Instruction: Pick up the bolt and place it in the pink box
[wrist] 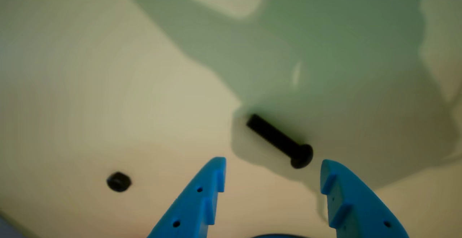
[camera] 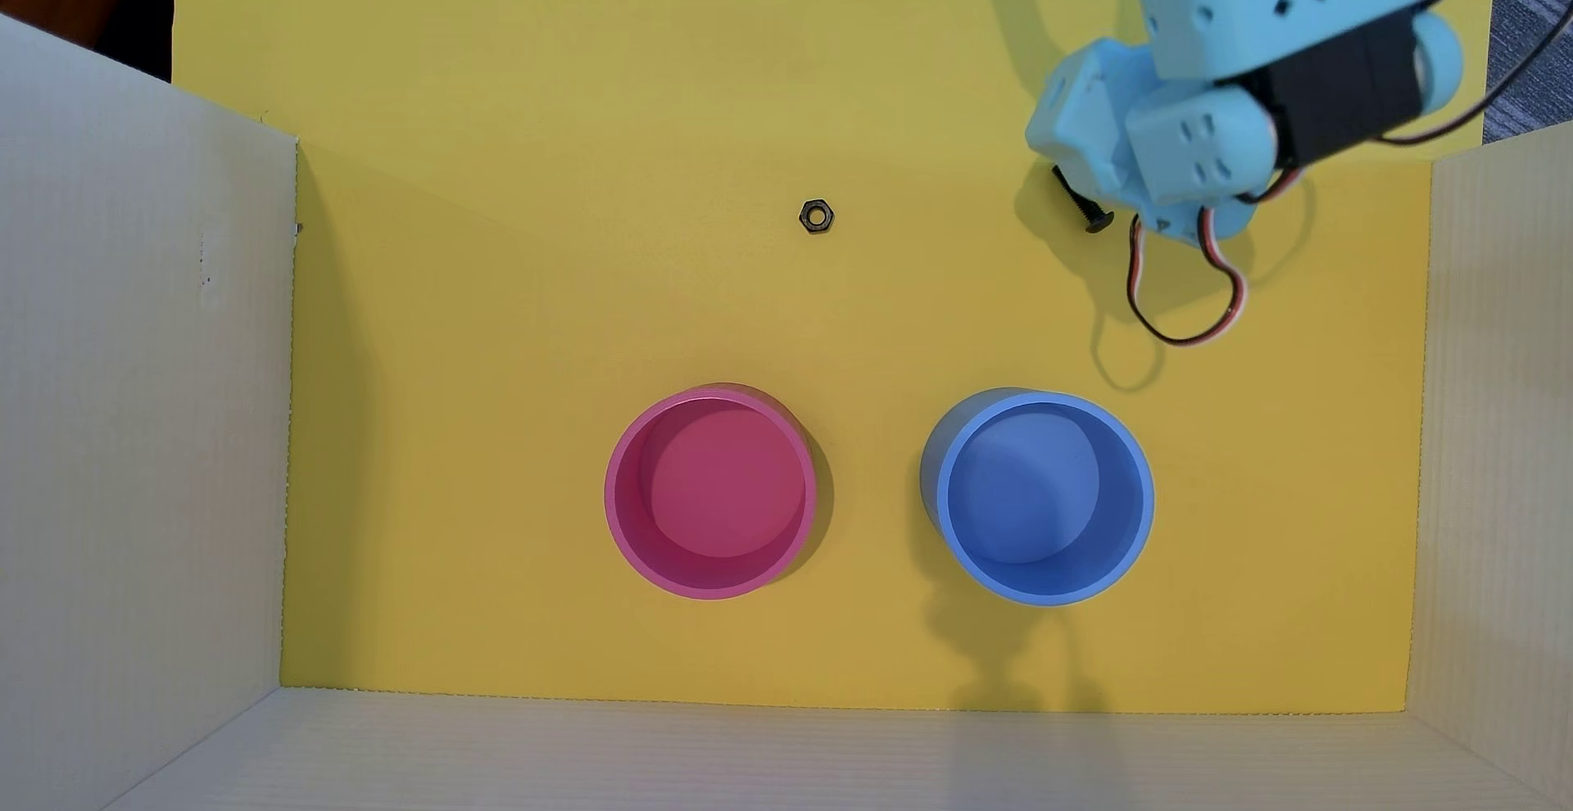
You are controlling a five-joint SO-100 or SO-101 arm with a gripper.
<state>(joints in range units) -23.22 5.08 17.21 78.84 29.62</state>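
Overhead view: the bolt (camera: 1083, 203) lies on the yellow floor (camera: 545, 309), partly under the arm, well apart from the pink box (camera: 619, 522). Wrist view: gripper (wrist: 273, 167) partly open, bolt (wrist: 279, 141) just beyond its tips, untouched

Overhead camera straight down; wrist camera close, blurred; both show bolt (camera: 1081, 203) (wrist: 279, 141).

Black bolt (wrist: 279, 141) flat; pink box (camera: 711, 492) seemingly empty

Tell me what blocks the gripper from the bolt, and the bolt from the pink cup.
Nothing visible. The open gripper faces the bolt directly; bare yellow mat lies between the bolt and the pink cup.
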